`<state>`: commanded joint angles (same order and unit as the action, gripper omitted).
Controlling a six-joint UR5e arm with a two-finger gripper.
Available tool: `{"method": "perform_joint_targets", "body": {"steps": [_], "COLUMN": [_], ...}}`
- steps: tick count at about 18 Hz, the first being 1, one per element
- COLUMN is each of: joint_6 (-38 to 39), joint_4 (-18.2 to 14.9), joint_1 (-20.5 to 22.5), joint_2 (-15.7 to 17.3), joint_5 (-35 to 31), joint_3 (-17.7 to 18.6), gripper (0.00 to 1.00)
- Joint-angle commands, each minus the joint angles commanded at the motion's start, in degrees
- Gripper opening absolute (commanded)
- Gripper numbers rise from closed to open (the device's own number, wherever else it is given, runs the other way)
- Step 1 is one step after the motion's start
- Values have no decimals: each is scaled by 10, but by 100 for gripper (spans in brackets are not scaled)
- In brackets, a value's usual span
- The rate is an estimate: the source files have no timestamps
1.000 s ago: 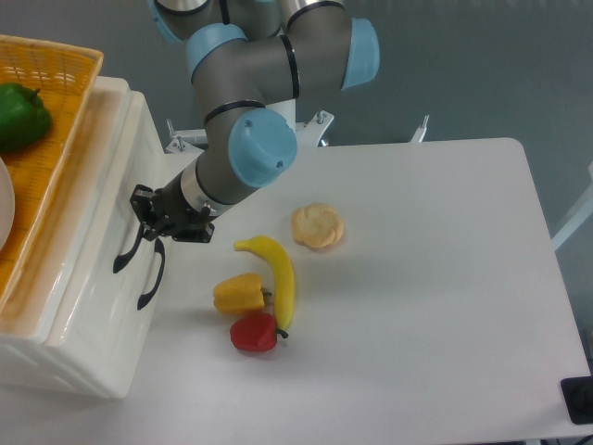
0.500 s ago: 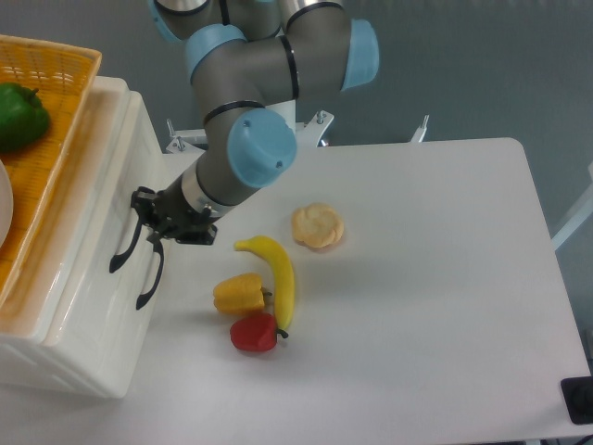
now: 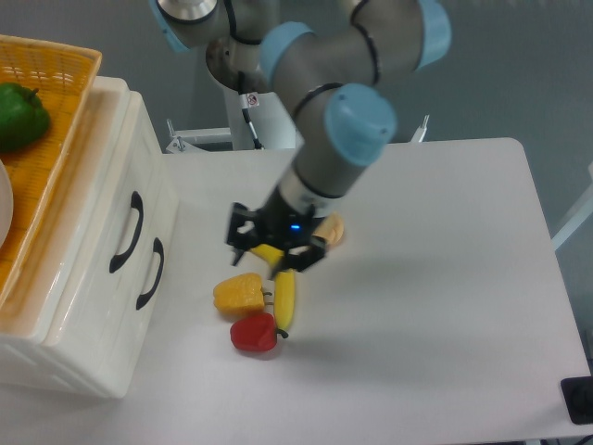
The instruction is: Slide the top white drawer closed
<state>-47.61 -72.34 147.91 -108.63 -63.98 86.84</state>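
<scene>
While spread-fingered end effector [image 3: 275,257] above one banana [image 3: 285,298]: two flush drawers, top white drawer [image 3: 127,233] uppermost.

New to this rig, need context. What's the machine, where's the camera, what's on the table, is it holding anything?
It is one jointed robot arm, grey with blue caps, and its tool is a two-finger pincer. A single fixed camera looks down from above the table.

On the left stands a white cabinet whose top drawer and lower drawer each carry a black handle; both look pushed in. An orange basket with a green pepper sits on top.

On the table lie a banana, a yellow pepper, a red pepper and a biscuit.

The tool hangs over the banana, apparently holding nothing.
</scene>
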Motion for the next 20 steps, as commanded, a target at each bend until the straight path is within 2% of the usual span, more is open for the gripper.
{"method": "perform_joint_targets", "body": {"steps": [4, 9, 14, 20], "joint_6": [-113, -273, -423, -483], "joint_4": [47, 91, 92, 93], "joint_1": [28, 74, 101, 101], "joint_2": [-29, -61, -97, -136], "joint_5": [-75, -99, -177, -273], "joint_3": [-4, -7, -36, -75], "gripper": [100, 100, 100, 100]}}
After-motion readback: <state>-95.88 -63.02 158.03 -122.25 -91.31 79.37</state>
